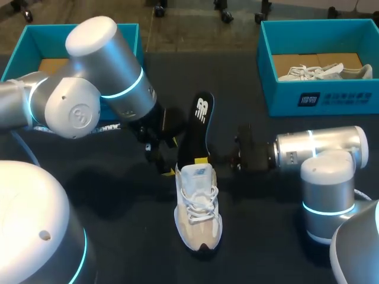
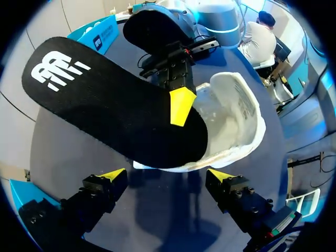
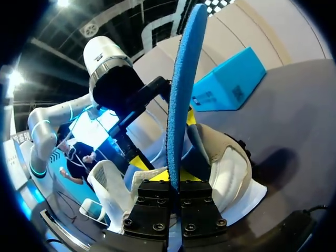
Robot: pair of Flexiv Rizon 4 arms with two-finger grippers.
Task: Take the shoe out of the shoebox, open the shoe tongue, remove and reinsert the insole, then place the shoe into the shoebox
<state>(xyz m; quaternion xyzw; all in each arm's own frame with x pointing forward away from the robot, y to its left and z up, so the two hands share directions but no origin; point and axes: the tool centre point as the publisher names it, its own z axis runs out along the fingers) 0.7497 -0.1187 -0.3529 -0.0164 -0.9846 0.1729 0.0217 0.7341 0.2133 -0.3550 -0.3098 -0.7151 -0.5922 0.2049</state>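
My right gripper (image 3: 176, 184) is clamped on the black insole (image 1: 201, 121), whose lower end seems tucked into the shoe (image 1: 198, 216). My left gripper (image 2: 168, 175) hangs beside the shoe's heel, fingers apart. Beyond the shoe, my left arm (image 1: 89, 77) blocks the left shoebox (image 1: 35, 44).

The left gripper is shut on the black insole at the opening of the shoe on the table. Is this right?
No. The right gripper is shut on the insole, as the right wrist view shows; the left gripper is open. The rest holds.

White logo mark (image 1: 202, 109) on insole (image 1: 197, 136); black label (image 1: 308, 99) on shoebox (image 1: 349, 97) front, characters seemingly too small.
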